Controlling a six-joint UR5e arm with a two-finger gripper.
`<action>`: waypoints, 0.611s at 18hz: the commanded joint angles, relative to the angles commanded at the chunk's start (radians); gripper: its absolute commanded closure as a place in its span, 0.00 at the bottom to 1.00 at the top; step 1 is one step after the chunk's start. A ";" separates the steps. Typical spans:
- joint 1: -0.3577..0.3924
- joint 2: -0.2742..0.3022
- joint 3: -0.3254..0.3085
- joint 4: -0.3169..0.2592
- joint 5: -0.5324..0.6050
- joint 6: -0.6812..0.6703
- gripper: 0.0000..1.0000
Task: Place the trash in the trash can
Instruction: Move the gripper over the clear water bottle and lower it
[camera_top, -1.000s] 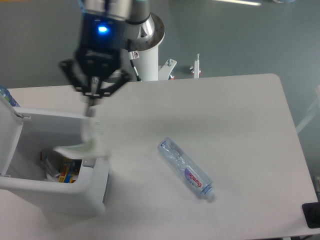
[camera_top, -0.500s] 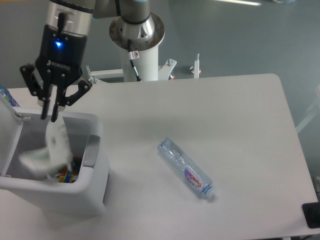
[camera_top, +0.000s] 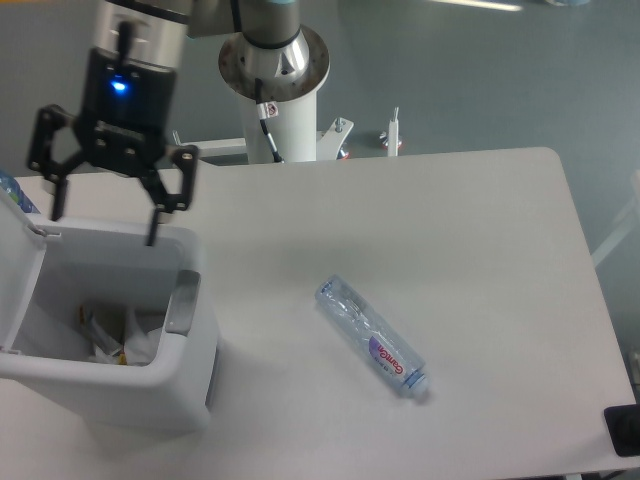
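The white trash can (camera_top: 190, 380) stands at the table's front left with its lid (camera_top: 18, 262) swung open to the left. Crumpled white paper (camera_top: 135, 335) lies inside it among other scraps; I cannot tell the carton apart. My gripper (camera_top: 102, 227) hangs open and empty just above the can's back rim, fingers spread wide. The clear plastic water bottle (camera_top: 372, 336) with a purple-pink label lies on its side on the white table, right of the can and well apart from my gripper.
The arm's white base column (camera_top: 283, 110) stands at the table's far edge. Small metal fixtures (camera_top: 393, 135) stand beside it. A dark object (camera_top: 625, 430) sits at the front right corner. A blue-labelled thing (camera_top: 12, 192) shows at the left edge.
The gripper carried the white paper from the can's right rim to above its opening, then spread its fingers. The paper dropped into the can. The bottle has not moved.
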 joint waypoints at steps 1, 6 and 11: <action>0.035 -0.008 -0.003 0.000 0.020 -0.009 0.00; 0.149 -0.109 -0.008 -0.018 0.156 -0.084 0.00; 0.169 -0.219 -0.023 -0.058 0.311 -0.115 0.00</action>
